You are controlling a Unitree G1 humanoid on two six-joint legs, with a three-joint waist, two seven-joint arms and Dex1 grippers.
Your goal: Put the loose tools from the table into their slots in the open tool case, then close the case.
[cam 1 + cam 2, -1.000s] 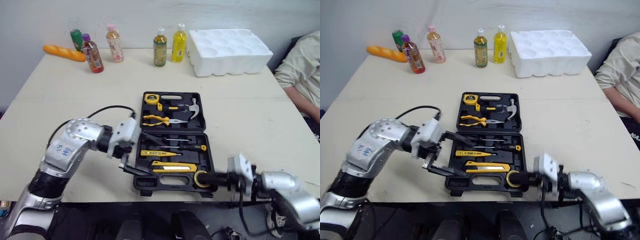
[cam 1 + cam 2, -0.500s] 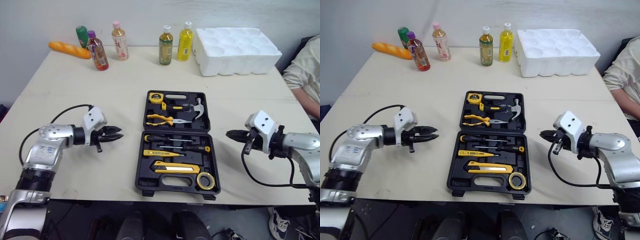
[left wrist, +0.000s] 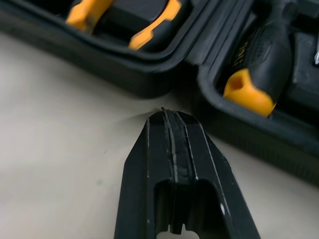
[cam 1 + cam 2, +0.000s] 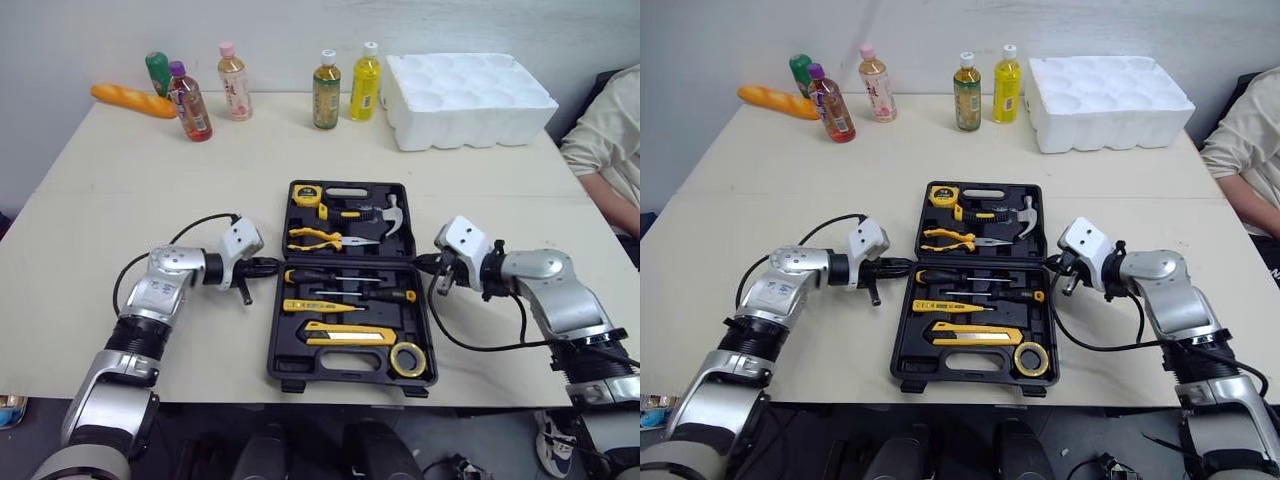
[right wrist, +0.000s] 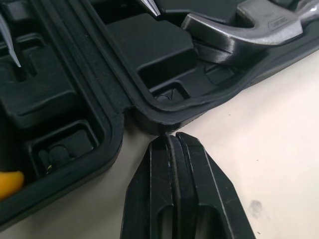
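On the beige table (image 4: pixel 150 180) lies an open black plastic tool case (image 4: pixel 277 342). Behind it: five bottles (image 4: pixel 325 92), orange loaf (image 4: pixel 130 101), white foam tray (image 4: pixel 470 132).

Five bottles (image 4: pixel 189 103), one baguette (image 4: pixel 130 102), one foam tray (image 4: pixel 470 100), one tool case (image 4: pixel 276 345).

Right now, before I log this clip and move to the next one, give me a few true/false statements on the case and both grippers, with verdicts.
1. The tool case lies open on the table. True.
2. The left gripper is open wide. False: it is shut on nothing, its tip by the case's left side at the hinge.
3. The right gripper is shut, its tip by the case's right side at the hinge. True.
4. The hammer lies loose on the table. False: it sits in the far half of the case.
5. A white foam tray stands at the table's far right. True.
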